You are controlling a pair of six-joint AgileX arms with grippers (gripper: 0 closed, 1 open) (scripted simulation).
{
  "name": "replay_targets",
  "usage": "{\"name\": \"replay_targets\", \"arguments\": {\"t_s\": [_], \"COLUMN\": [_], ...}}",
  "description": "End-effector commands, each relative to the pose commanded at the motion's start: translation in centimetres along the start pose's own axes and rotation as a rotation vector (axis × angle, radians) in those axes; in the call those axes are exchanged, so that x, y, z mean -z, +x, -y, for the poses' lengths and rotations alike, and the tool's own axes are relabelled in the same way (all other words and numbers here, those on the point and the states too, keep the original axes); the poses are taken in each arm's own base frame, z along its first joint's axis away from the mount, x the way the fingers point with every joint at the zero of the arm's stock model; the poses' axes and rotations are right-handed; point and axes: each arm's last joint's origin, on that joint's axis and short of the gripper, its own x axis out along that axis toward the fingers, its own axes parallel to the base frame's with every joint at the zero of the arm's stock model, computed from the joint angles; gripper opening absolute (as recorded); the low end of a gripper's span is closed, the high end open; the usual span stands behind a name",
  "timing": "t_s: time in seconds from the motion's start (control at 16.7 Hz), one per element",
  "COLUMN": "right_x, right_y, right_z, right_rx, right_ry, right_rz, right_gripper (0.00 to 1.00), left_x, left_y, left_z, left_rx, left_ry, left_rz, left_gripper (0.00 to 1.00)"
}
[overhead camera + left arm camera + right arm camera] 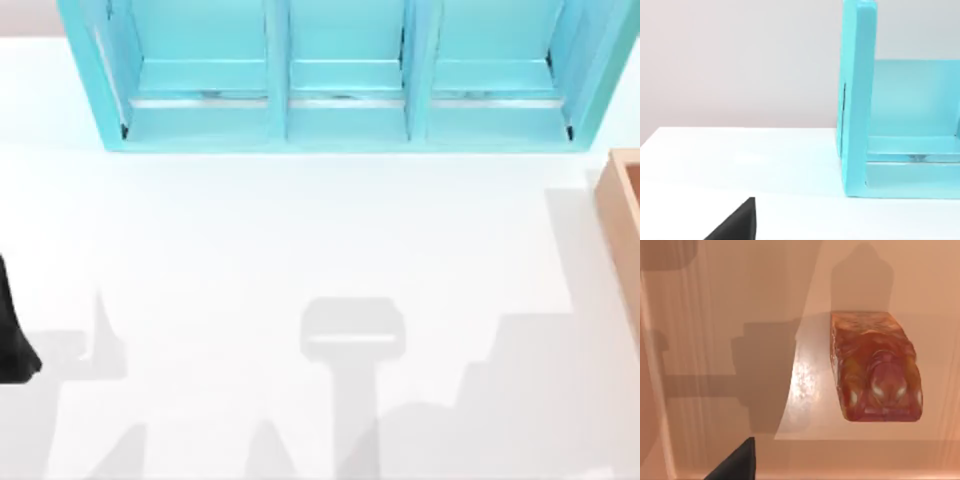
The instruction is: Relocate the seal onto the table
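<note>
The seal [874, 365], a glossy orange-brown block with a dark red top, lies on the floor of the tan wooden box [715, 315] in the right wrist view. My right gripper [735, 466] hangs above the box and looks down into it, off to one side of the seal and apart from it; only a black tip of it shows. The table [300, 260] is the wide white surface in the top view. At the table's left edge is my left arm [15, 330], and a black tip of my left gripper [735, 226] shows low over the table.
A turquoise shelf unit [340, 80] with three bays stands along the back of the table, and its end panel [857, 100] shows in the left wrist view. The tan wooden box [625, 230] sits at the table's right edge. Arm shadows fall across the front.
</note>
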Motion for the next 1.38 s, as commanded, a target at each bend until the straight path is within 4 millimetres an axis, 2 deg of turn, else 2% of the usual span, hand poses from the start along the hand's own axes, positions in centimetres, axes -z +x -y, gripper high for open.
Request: {"name": "replay_targets", "arguments": {"t_s": [0.3,0.54,0.72,1.02,1.14,1.38], "right_x": [0.1,1.2,1.2,0.0,0.0,0.0], "right_y": [0.0,0.8,3.3,9.3,10.0,10.0], "right_z": [-0.2,-0.3,-0.3,0.0,0.0,0.0], "right_rx": [0.0,0.002,0.012,0.002,0.0,0.0], "right_ry": [-0.004,-0.001,-0.001,0.0,0.0,0.0], "right_rz": [0.002,0.006,0.032,0.004,0.0,0.0], "right_gripper": [1.0,1.0,1.0,1.0,1.0,1.0], "left_x": [0.0,0.0,0.0,0.0,0.0,0.0], "left_y": [0.0,0.0,0.0,0.0,0.0,0.0], "left_z": [0.0,0.0,0.0,0.0,0.0,0.0], "left_rx": [0.0,0.0,0.0,0.0,0.0,0.0], "left_ry": [0.0,0.0,0.0,0.0,0.0,0.0], "left_rz": [0.0,0.0,0.0,0.0,0.0,0.0], "left_gripper": [1.0,1.0,1.0,1.0,1.0,1.0]}}
